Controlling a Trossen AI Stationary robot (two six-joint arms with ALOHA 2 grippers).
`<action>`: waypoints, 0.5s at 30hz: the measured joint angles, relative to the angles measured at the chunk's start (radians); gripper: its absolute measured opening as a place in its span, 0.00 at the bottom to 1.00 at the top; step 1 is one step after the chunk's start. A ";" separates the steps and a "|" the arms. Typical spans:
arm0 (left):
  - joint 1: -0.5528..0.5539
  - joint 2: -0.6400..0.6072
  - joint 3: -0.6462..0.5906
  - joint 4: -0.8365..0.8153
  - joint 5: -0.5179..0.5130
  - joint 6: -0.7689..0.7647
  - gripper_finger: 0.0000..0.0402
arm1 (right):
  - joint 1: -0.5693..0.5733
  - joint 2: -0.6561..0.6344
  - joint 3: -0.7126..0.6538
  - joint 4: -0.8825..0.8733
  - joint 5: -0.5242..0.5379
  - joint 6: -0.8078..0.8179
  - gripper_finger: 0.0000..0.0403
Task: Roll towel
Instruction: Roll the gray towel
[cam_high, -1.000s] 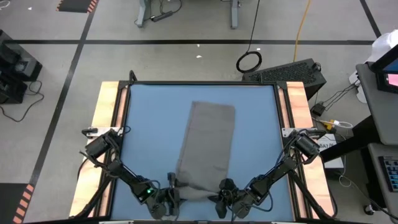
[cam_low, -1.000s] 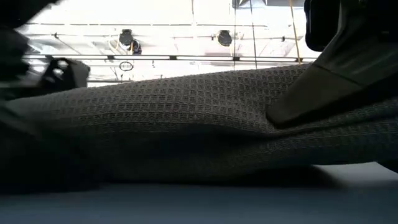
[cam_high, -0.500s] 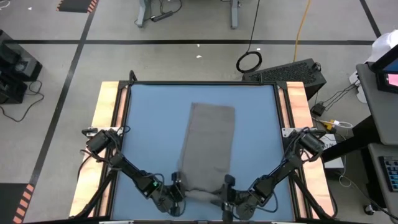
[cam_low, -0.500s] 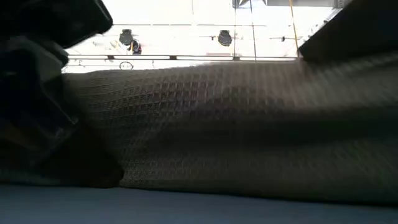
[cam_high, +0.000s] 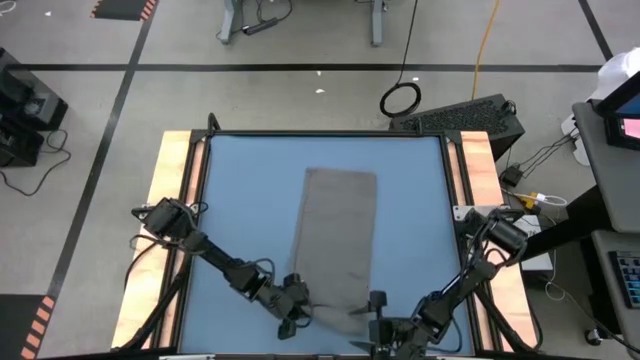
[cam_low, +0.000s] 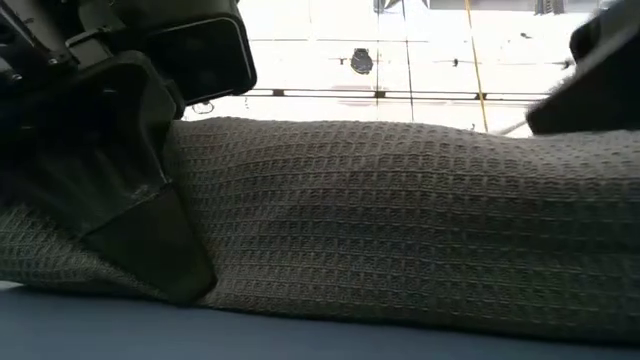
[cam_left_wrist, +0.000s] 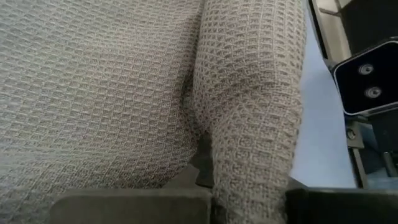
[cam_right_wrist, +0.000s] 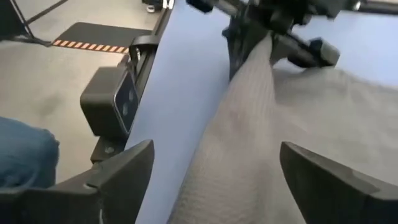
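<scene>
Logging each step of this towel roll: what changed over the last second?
The left gripper closed its fingers on the towel at its near left corner. The right gripper opened, let go of the near edge and drew back toward the table's near edge. The far part of the towel stayed flat and in place.

We saw a bench (cam_high: 230, 200) with a plain blue top, edged on its left and right sides by pale wooden strips. On it lay one dark grey waffle-weave towel (cam_high: 335, 235), spread flat in a long strip down the middle, slightly slanted. The towel's near end was bunched into a thick fold (cam_low: 400, 220) close to the bench's front edge.
</scene>
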 joint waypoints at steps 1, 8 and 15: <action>0.003 0.000 0.000 0.004 0.010 -0.001 0.06 | 0.004 0.011 0.000 0.003 0.001 0.021 0.84; 0.003 0.000 0.000 -0.012 0.016 -0.082 0.06 | 0.003 0.084 0.000 0.090 0.011 0.059 0.85; -0.006 0.001 0.001 -0.021 -0.009 -0.104 0.06 | -0.034 0.137 0.000 0.135 0.058 0.110 0.83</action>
